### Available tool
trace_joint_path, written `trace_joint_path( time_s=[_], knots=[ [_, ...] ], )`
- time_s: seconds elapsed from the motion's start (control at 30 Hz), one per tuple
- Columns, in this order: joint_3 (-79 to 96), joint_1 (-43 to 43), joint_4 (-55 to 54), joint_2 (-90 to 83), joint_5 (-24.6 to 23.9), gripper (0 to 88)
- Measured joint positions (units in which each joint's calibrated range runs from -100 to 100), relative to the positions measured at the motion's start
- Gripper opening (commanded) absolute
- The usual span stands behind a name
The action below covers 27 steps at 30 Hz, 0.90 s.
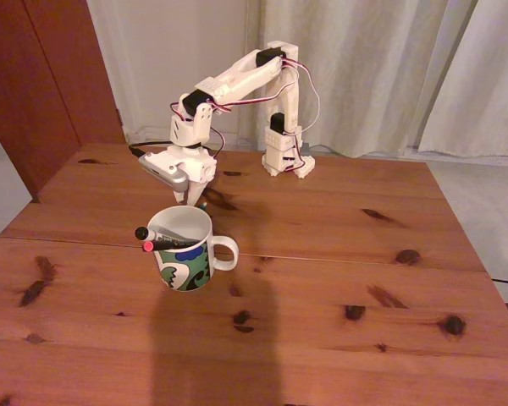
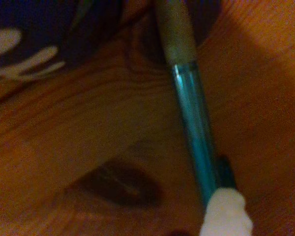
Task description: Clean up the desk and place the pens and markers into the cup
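Note:
The white cup (image 1: pixel 186 254) with a green, blue and black pattern stands on the desk (image 1: pixel 339 279) left of centre. A marker's black cap (image 1: pixel 141 233) and a pen's pink end (image 1: pixel 147 246) stick out over its left rim. My gripper (image 1: pixel 195 201) reaches down to the desk just behind the cup. In the wrist view a teal pen (image 2: pixel 194 128) lies on the wood and runs under one white fingertip (image 2: pixel 226 214). A sliver of the other finger shows at the right edge, so the gripper (image 2: pixel 263 206) looks open. The cup's pattern (image 2: pixel 19 54) is at the top left.
The arm's base (image 1: pixel 286 156) stands at the back of the desk before pale curtains. A dark knot (image 2: pixel 120 184) marks the wood near the pen. A seam crosses the desk behind the cup. Bare wood lies to the right and in front.

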Motion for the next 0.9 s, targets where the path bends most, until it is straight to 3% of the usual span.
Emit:
trace_joint_path(
  time_s=[0.9],
  knots=[
    [4.0,-1.3,-0.1,0.0,1.7,13.0]
  ],
)
